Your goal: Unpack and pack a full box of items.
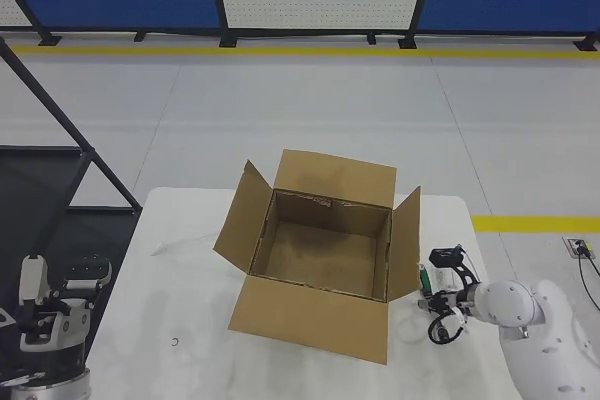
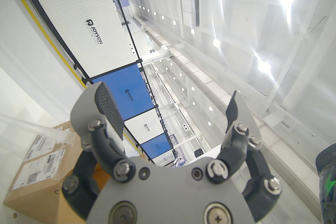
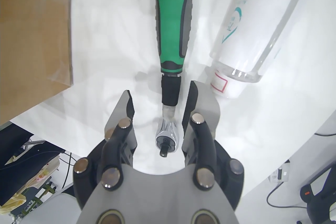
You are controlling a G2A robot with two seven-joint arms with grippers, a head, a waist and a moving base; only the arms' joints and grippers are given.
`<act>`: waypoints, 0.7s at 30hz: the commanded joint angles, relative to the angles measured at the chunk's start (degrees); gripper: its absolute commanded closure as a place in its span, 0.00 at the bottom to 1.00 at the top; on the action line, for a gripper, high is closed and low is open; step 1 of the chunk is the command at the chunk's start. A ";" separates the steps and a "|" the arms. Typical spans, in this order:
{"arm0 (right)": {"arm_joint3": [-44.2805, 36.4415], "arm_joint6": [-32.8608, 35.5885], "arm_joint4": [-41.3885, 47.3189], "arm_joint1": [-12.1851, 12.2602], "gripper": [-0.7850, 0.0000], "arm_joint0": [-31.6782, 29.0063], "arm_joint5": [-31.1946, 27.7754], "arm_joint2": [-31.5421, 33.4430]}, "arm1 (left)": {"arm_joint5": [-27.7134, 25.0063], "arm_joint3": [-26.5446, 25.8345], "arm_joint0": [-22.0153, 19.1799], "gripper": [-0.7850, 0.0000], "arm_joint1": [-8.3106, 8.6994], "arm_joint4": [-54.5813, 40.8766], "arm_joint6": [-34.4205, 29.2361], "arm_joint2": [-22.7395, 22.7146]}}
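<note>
**Desk:** How does the right pincer (image 3: 160, 93) stand?

**Me:** I read it as part open and gripping nothing. Its two fingers straddle the ratchet (image 3: 173, 17), which lies flat on the table (image 3: 110, 25). The black neck sits between the pads, with a plain gap on one side and a thinner one on the other. The chrome head lies back toward the palm, and the green handle runs straight out ahead of the tips.

**Desk:** What else is near it?

**Me:** A clear bottle (image 3: 262, 12) lies on its side just beside the handle. Its white end is close to one finger, but I cannot tell whether they touch. On the pincer's other side, a little apart, I see a flap of the box (image 3: 31, 25).

**Desk:** And the box from above?

**Me:** It stands open with all four flaps spread and its cardboard floor showing. The right pincer is low on the table just beside one side flap.

**Desk:** The left pincer (image 2: 170, 97)?

**Me:** I see it spread wide with nothing between the pads, tips aimed up at the ceiling. The box sits down behind one finger.
</note>
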 commanded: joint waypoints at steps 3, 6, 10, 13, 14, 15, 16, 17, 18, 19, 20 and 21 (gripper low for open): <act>-13.18 -4.09 4.62 0.77 0.25 -7.88 -1.73 5.81 | 0.00 0.00 0.00 0.00 0.00 0.00 0.00 0.00; -22.19 -8.34 8.19 1.09 0.11 -13.97 -2.45 10.10 | 0.00 0.00 0.00 0.00 0.00 0.00 0.00 0.00; -29.83 -16.32 14.25 1.15 0.00 -20.06 -3.94 15.04 | 0.00 0.00 0.00 0.00 0.00 0.00 0.00 0.00; -32.33 -21.69 18.80 1.10 0.00 -22.80 -6.35 16.81 | -0.16 -0.03 -0.08 0.00 0.05 0.13 -0.22 -0.16; -32.91 -22.55 20.87 1.09 0.00 -23.45 -8.17 16.58 | -0.40 0.08 -0.02 0.00 0.10 0.33 -0.55 -0.47; -33.02 -23.19 23.18 1.13 0.00 -23.88 -10.59 16.50 | -0.71 0.27 0.11 0.00 0.15 0.53 -0.90 -0.86; -32.58 -24.07 24.70 1.18 0.00 -24.18 -12.00 16.82 | -0.93 0.50 0.31 0.00 0.21 0.65 -1.39 -1.25; -32.27 -25.32 26.05 1.19 0.00 -24.28 -12.68 16.94 | -1.31 0.70 0.53 0.00 0.29 0.91 -2.14 -1.72; -31.55 -27.00 27.01 1.14 0.00 -24.25 -12.21 16.96 | -1.86 0.93 0.78 0.00 0.38 1.06 -3.08 -2.20; -30.72 -28.17 26.40 1.13 0.00 -23.99 -10.25 16.81 | -2.61 1.19 1.03 0.00 0.47 1.30 -3.95 -2.82; -30.19 -28.54 26.31 1.11 0.00 -23.32 -8.74 15.89 | -3.38 1.47 1.34 0.00 0.55 1.15 -4.82 -3.33; -28.80 -28.06 27.80 1.11 0.00 -22.30 -7.88 14.83 | -4.13 1.66 1.68 0.00 0.62 0.87 -5.59 -3.91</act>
